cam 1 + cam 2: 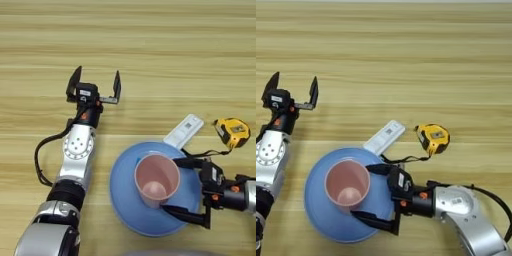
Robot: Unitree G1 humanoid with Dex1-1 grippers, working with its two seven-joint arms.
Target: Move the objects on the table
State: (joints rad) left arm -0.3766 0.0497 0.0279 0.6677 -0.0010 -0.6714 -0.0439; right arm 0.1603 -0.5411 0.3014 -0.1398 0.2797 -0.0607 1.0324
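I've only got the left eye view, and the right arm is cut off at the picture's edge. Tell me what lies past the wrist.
Observer: In the right eye view, a silver forearm runs from the wrist to the bottom right corner.
Operator: Report any cable on it.
Observer: A black cable arcs off the forearm toward the right edge. The right gripper is open at the cup; the left gripper is open, apart.

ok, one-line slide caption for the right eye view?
Right gripper open around pink cup on blue plate; left gripper open over bare table.
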